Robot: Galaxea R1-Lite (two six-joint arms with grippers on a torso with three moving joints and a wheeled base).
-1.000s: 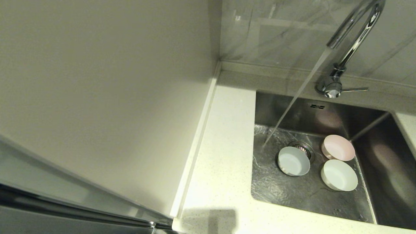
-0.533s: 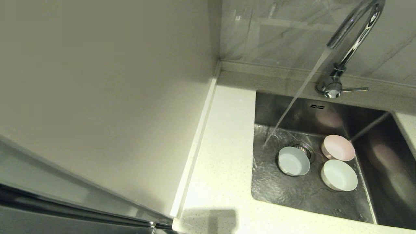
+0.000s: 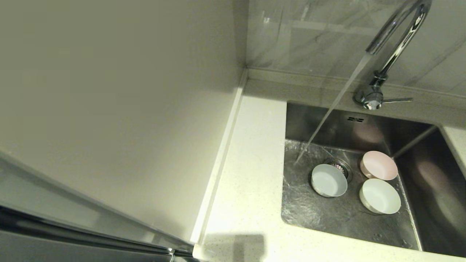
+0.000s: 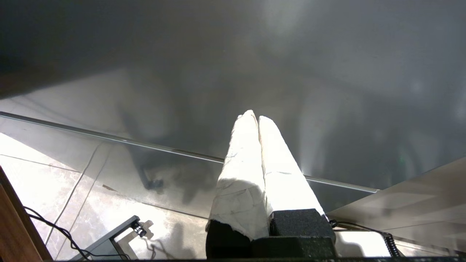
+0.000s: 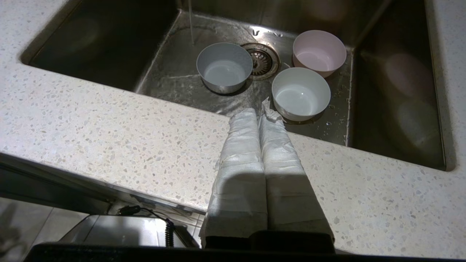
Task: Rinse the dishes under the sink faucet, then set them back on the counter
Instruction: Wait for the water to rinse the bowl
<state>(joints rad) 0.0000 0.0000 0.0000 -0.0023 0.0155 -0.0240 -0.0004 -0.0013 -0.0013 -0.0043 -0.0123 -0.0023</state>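
Nothing has moved over the last second: water keeps running from the tall chrome gooseneck faucet (image 3: 397, 40) onto the floor of the square stainless steel sink (image 3: 327, 214), just beside the pale blue bowl (image 3: 328, 180). The pink bowl (image 3: 379, 165) and mint-white bowl (image 3: 379, 196) sit apart from the stream, so probably none is being rinsed yet. The right gripper (image 5: 260, 116), fingers pressed together and empty, hovers over the white speckled counter (image 5: 109, 131). The left gripper (image 4: 255, 118), likewise closed, is held up in front of the dark glossy panel.

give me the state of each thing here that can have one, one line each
faucet: running, stream landing on the sink floor beside the blue bowl
sink: wet floor, drain strainer partly covered
blue bowl: upright in sink
pink bowl: upright in sink
white bowl: upright in sink
left gripper: shut, empty
right gripper: shut, empty, over the counter
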